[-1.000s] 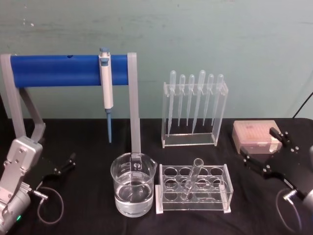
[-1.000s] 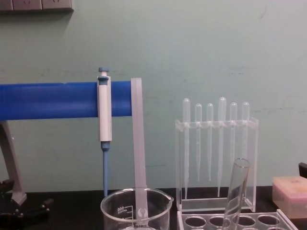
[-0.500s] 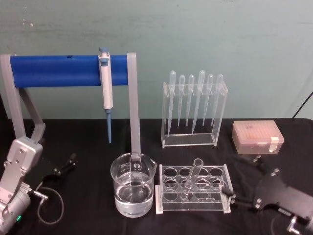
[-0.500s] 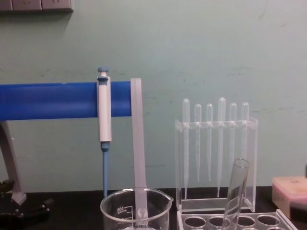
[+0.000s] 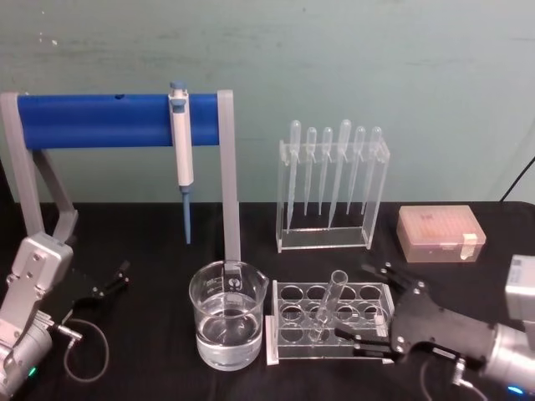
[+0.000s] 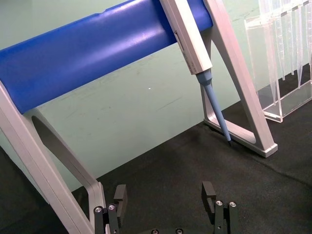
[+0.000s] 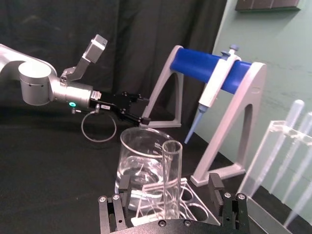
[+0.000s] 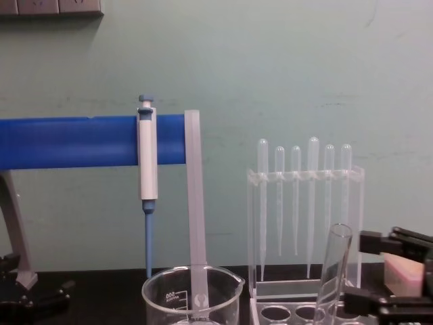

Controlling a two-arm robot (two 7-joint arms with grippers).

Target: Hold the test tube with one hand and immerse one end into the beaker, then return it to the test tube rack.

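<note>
Nothing can be read with certainty. The beaker (image 8: 218, 305) bears white print on its wall just below the rim. In the chest view this is a short row of characters (image 8: 174, 296), perhaps digits, with a small emblem (image 8: 201, 296) beside it, both too small to make out. The head view shows the marks no clearer.

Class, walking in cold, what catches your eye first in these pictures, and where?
The big blue bar at back left, a pipettor hanging from it. Centre stage, the test tube leans in its rack beside the part-filled beaker, with the open right gripper at the rack's right end; the left gripper sits parked far left.
</note>
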